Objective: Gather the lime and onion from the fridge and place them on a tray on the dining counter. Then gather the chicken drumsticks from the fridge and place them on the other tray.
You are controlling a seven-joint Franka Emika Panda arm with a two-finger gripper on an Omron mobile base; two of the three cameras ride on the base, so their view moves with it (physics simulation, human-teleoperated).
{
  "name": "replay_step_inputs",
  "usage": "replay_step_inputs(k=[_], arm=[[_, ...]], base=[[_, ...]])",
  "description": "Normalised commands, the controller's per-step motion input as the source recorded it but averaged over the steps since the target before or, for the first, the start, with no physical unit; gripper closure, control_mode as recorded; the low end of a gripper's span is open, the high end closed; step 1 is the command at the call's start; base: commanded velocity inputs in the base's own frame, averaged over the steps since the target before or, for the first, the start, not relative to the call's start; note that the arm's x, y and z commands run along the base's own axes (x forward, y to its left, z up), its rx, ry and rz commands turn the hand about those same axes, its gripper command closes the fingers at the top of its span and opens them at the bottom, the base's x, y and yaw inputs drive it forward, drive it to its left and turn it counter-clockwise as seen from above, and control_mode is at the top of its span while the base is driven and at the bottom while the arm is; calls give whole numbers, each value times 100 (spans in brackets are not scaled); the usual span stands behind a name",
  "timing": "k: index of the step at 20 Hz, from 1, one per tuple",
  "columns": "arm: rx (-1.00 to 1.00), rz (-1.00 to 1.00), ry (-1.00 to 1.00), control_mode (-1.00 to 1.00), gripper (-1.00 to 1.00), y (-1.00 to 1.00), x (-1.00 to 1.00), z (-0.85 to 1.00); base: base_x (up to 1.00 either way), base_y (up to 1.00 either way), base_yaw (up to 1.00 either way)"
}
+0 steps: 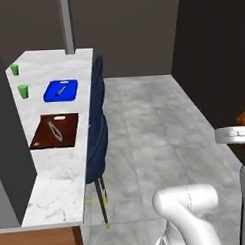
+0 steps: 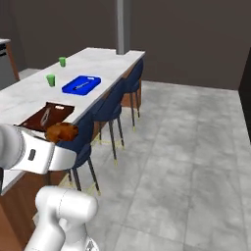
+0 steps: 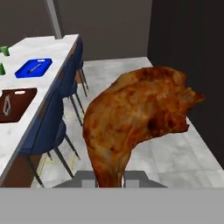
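A brown chicken drumstick (image 3: 135, 118) stands up large in the hand view, its narrow end pinched in my gripper (image 3: 109, 177), which is shut on it. In the right base view the drumstick (image 2: 62, 131) hangs at the end of my arm, over the stools beside the dining counter (image 2: 24, 95). On that counter lie the bright blue tray (image 2: 90, 81) (image 1: 69, 94) (image 3: 24, 72) and, nearer, the dark brown tray (image 2: 59, 113) (image 1: 67, 136) (image 3: 24, 105), each with a grey utensil in it. The lime, onion and fridge are out of view.
Two green cups (image 1: 23, 91) (image 1: 14, 69) stand on the counter's far side. Dark blue stools (image 2: 110, 105) (image 1: 97, 140) line its near edge. A grey pillar (image 1: 67, 24) rises at its end. Grey tiled floor (image 2: 186, 162) spreads to the right.
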Motion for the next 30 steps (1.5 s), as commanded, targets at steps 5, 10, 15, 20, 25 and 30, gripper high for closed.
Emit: replay_step_inputs(k=[5, 10, 15, 20, 25, 30], arm=[[0, 0, 0, 100, 100, 0, 0, 0], [0, 0, 0, 100, 100, 0, 0, 0], [0, 0, 0, 100, 100, 0, 0, 0], [0, 0, 0, 100, 100, 0, 0, 0], [0, 0, 0, 100, 100, 0, 0, 0], [0, 0, 0, 100, 100, 0, 0, 0]], base=[[98, -49, 17], [96, -49, 25], [79, -45, 28], [38, -38, 38], [30, -47, 43], [16, -55, 45]])
